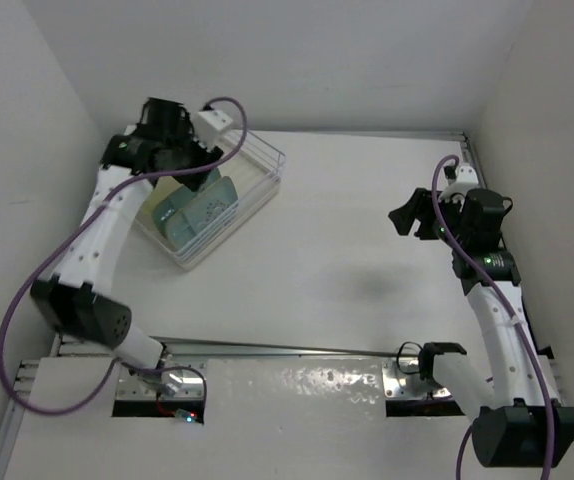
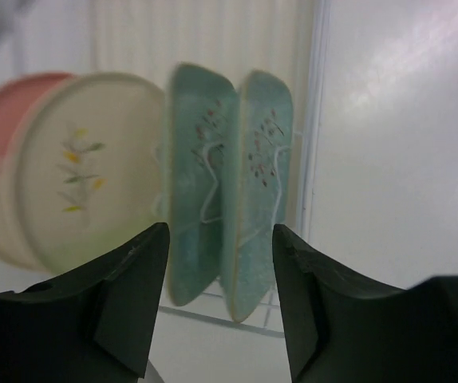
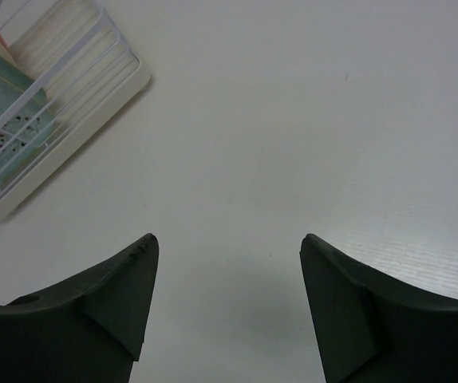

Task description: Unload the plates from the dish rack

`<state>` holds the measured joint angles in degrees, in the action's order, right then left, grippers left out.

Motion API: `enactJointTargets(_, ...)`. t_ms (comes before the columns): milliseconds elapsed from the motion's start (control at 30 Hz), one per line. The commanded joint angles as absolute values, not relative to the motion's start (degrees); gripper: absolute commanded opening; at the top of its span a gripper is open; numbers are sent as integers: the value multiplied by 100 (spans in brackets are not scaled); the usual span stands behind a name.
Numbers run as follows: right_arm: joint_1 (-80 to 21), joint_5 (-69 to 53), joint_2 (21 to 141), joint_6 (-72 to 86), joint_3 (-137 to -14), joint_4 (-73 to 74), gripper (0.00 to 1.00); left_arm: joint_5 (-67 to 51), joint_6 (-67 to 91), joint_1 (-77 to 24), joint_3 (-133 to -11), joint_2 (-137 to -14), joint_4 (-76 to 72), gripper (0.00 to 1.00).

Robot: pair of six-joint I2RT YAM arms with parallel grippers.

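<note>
- Teal plates [image 2: 205, 183]: two stand on edge, side by side, inside the dish rack [image 1: 267, 170]. They are just beside a cream plate [image 2: 85, 167] with sprig marks. A pink-and-cream one sits behind that, partly hidden.
- The rack sits at the far left of the table [image 1: 357, 230], under the left arm.
- Every plate we can see stands inside the rack, and none shows outside it. We count at least four, but the overhead view is too small to confirm.
- Left gripper [image 2: 219, 239]: jaws spread and holding nothing. In the wrist view the two teal plates line up with the gap between the fingers. The blur keeps us from judging how close they are.
- Right gripper [image 3: 227, 247]: jaws spread, nothing between them. It hangs over bare table, well apart from the rack, whose corner shows at the upper left of its view.
- Judgement: unloading is at its start. No plate is out yet, and the whole load is left. The left arm looks set to take a teal plate first.
</note>
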<state>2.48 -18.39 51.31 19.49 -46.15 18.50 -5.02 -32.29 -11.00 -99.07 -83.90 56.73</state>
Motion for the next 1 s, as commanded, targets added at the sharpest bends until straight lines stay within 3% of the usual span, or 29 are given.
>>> enactJointTargets(0, 220, -1960, 5054, 2003, -4457, 1406, 71, 175, -3103, -1248, -10125, -8909, 6425, 53)
enactJointTargets(333, 211, -1969, 4993, 2109, -3947, 1705, 71, 229, -2752, -1266, -9423, -9422, 5687, 52)
enactJointTargets(533, 211, -1863, 4983, 2109, -3779, 1696, 71, 175, -2628, -1266, -8500, -9264, 5389, 40)
enactJointTargets(800, 211, -1960, 5115, 2320, -3709, 1433, 71, 545, -2303, -1266, -8297, -9229, 4632, 0)
enactJointTargets(967, 202, -1960, 5045, 2294, -3648, 1450, 71, 334, -2233, -1266, -8366, -9106, 4667, 0)
